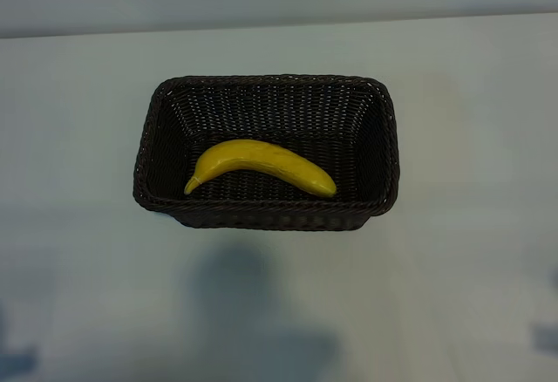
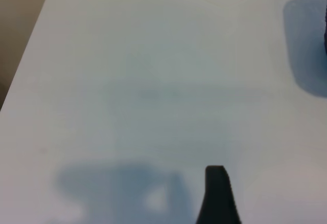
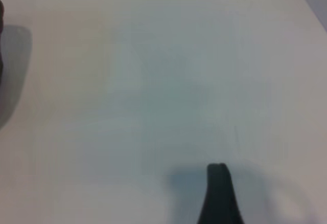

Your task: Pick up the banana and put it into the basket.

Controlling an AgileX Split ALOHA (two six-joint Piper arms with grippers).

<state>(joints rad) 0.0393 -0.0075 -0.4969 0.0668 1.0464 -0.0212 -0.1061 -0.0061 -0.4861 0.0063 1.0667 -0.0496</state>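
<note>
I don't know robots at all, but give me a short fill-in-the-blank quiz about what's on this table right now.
1. The banana lies ____ the basket.
2. The banana's colour is ____.
3. The basket stands on a pale ____.
4. In the exterior view, neither arm touches the banana; no ____ shows there at all.

Missing words: inside; yellow; table; gripper
</note>
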